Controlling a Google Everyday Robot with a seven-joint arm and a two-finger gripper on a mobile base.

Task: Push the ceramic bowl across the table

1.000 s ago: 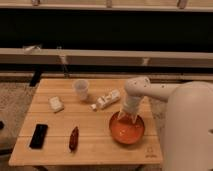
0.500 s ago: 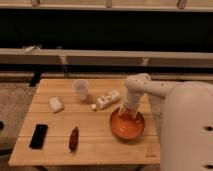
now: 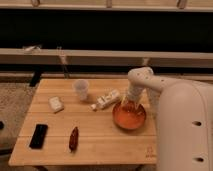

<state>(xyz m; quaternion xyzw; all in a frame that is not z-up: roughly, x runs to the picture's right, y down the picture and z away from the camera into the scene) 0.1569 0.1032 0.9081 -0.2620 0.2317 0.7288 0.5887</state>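
The ceramic bowl point(image 3: 129, 117) is wide, shallow and orange-red. It sits on the right side of the light wooden table point(image 3: 100, 142), near the right edge. My gripper point(image 3: 128, 104) hangs from the white arm and reaches down into the far part of the bowl, touching its inside or rim. The arm comes in from the right and covers the table's right edge.
A translucent plastic cup point(image 3: 81, 89) stands at the back middle. A white bottle point(image 3: 107, 99) lies on its side just left of the bowl. A white packet point(image 3: 56, 104), a black phone point(image 3: 38, 136) and a dark red item point(image 3: 73, 138) lie to the left.
The bowl has slid a little away from the front edge, toward the back of the table, with the gripper moving along with it.
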